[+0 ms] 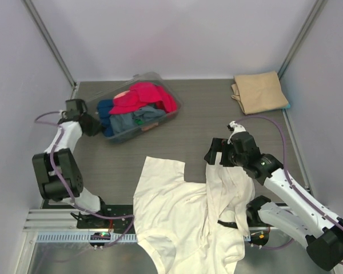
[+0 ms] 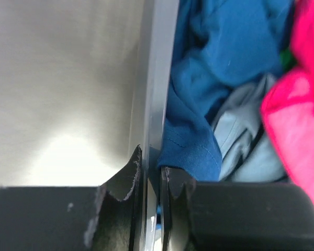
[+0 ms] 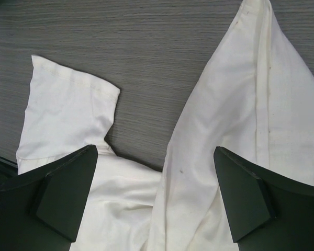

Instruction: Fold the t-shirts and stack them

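The cream-white t-shirt lies on the near middle of the dark wood-grain table, between my two arm bases. Its long axis runs from far to near, leaning slightly right. One short sleeve lies flat and points to the far left. The near end drapes over the table's front edge. The shirt's right side is gathered into a raised fold that runs from under my right gripper toward the near edge.

My right fingers are spread wide above that fold. Cloth shows between them, but neither finger presses on it.

My left gripper is far off at the left side of the table. Its fingers are pinched together on the thin wall of the grey plastic tub. The tub sits slantwise at the far left, well apart from the cream shirt. It holds a crumpled red t-shirt, a blue one and a blue-grey one.

A tan t-shirt lies folded in the far right corner. Bare tabletop lies between the cream shirt and the tan one, with my right arm reaching over part of it.
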You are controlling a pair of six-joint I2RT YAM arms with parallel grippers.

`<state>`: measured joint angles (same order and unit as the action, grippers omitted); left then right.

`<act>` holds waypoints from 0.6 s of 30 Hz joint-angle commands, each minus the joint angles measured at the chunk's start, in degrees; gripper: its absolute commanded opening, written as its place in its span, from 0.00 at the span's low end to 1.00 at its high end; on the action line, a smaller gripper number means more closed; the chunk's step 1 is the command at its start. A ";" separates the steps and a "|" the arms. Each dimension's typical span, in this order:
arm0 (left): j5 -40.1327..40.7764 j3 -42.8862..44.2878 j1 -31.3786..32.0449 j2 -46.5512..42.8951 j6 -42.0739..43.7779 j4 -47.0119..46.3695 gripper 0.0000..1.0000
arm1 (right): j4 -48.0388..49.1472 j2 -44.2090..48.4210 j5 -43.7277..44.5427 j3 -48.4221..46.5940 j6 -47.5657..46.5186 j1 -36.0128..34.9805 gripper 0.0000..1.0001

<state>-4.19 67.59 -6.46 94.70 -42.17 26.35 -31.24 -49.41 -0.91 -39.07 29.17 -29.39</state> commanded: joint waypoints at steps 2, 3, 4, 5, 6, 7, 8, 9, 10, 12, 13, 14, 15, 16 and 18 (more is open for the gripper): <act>4.54 -11.13 -17.15 -15.40 -14.93 -11.30 0.00 | 2.06 1.95 -1.55 0.75 1.42 0.21 1.00; 4.45 -12.82 -18.84 -17.24 -16.09 -11.93 0.00 | 2.06 1.69 -1.55 1.01 1.42 0.12 1.00; 4.54 -14.32 -20.33 -18.92 -17.14 -12.20 0.00 | 2.15 1.33 -1.55 1.01 1.16 0.12 1.00; 5.15 -16.51 -22.61 -22.07 -18.28 -12.55 0.00 | 2.33 0.90 -1.64 0.84 1.07 0.12 1.00; 8.63 -17.05 -23.33 -23.23 -18.64 -12.11 0.00 | 2.33 0.02 -1.73 0.75 0.89 0.12 1.00; 10.15 -17.49 -23.86 -24.11 -19.26 -11.41 0.00 | 2.59 -0.33 -1.82 0.57 0.63 0.21 1.00; 10.60 -17.58 -24.73 -24.29 -20.13 -11.58 0.00 | 2.68 -0.69 -1.99 0.49 0.54 0.21 1.00; 10.86 -17.50 -25.00 -23.86 -21.27 -11.50 0.00 | 2.77 -1.30 -2.08 0.22 0.36 0.21 1.00; 10.78 -17.41 -25.18 -23.51 -22.59 -11.58 0.00 | 2.85 -1.48 -2.08 0.22 0.19 0.12 1.00; 10.08 -17.93 -25.09 -22.01 -27.42 -13.51 0.00 | 3.21 -2.01 -1.99 0.31 -0.25 0.12 1.00; 9.64 -19.67 -25.01 -21.49 -28.83 -15.87 0.00 | 3.38 -2.62 -1.91 0.31 -0.34 0.21 1.00; 9.46 -20.48 -23.96 -19.31 -29.80 -22.85 0.00 | 3.38 -2.97 -1.91 0.14 -0.51 0.12 1.00; 9.46 -20.31 -23.60 -17.63 -30.68 -24.49 0.00 | 3.30 -3.06 -2.08 0.05 -0.60 0.12 1.00; 8.41 -18.05 -22.82 -15.35 -31.04 -24.42 0.00 | 3.38 -3.50 -2.08 0.05 -0.60 0.12 1.00; 7.44 -17.06 -22.28 -10.44 -35.57 -26.07 0.00 | 3.91 -3.59 -1.73 0.75 -0.52 0.12 1.00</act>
<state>1.48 46.78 -28.67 79.11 -65.43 16.51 -29.98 -52.80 -2.42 -38.26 29.30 -29.39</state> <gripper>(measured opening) 0.131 0.996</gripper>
